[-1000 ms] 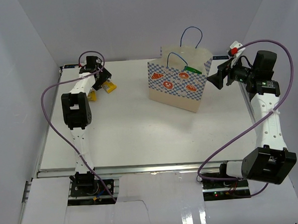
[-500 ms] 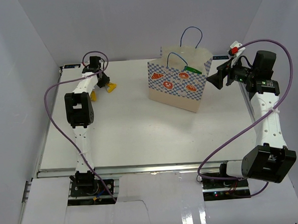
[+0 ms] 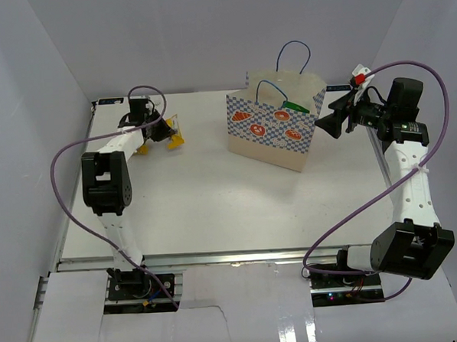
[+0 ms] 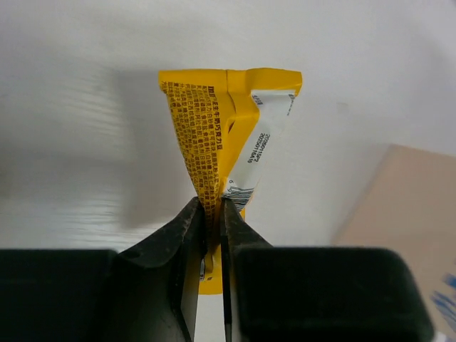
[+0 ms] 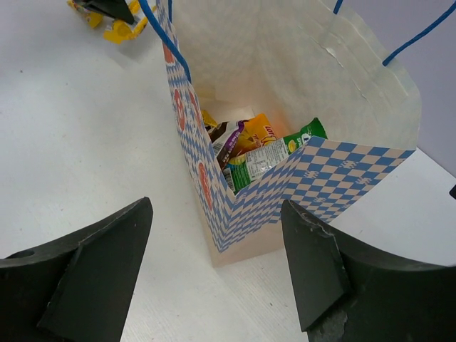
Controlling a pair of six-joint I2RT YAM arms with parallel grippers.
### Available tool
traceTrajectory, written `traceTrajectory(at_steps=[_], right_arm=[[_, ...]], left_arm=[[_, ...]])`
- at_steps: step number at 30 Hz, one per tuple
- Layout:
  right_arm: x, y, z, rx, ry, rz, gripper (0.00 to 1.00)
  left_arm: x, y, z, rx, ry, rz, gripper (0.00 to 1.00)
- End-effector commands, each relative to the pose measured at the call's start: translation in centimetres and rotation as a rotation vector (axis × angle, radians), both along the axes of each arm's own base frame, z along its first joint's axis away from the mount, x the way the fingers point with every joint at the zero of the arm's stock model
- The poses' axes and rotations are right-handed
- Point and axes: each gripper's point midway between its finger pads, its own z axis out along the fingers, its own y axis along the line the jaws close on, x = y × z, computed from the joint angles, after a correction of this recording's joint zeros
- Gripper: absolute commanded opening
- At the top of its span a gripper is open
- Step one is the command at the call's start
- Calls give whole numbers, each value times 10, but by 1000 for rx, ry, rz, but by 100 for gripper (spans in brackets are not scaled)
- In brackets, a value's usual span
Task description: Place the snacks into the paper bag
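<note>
My left gripper (image 4: 211,206) is shut on the lower edge of a yellow candy pack (image 4: 214,121), which fans out beyond the fingertips. From the top view this gripper (image 3: 165,132) is at the far left of the table, with the pack (image 3: 177,140) sticking out toward the paper bag (image 3: 276,130). A second yellow pack (image 3: 142,149) lies just left of it. The bag stands upright at the far middle. The right wrist view looks down into the bag (image 5: 335,178), where an orange-yellow pouch (image 5: 256,135), a green bag (image 5: 308,133) and a dark brown wrapper (image 5: 231,142) lie. My right gripper (image 5: 215,206) is open and empty beside the bag's right side (image 3: 335,122).
White walls close in the table on the left, right and back. A purple cable loops above each arm. The bag's blue cord handles (image 3: 293,49) stand up above its rim. The bag's tan wall (image 4: 413,206) shows at the right of the left wrist view.
My left gripper has gone from open to shut on the yellow pack and swung a little to the right with it. The right gripper has barely moved.
</note>
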Motion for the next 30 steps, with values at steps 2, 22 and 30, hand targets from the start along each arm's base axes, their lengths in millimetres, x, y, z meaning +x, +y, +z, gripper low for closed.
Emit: traceTrajectory(at_steps=[2,22,30], right_arm=[[-8,4,26,-10,-79,37,78],[-20,9,39,-5,-117,49,78],[-23,12,37,12,-95,63,77]], left_arm=[[-13,-50,186,-155,-551,-248,13],[-53,-291,371,-282,-1078,-750,15],[-23,-318,340,-276,-1047,-696,21]])
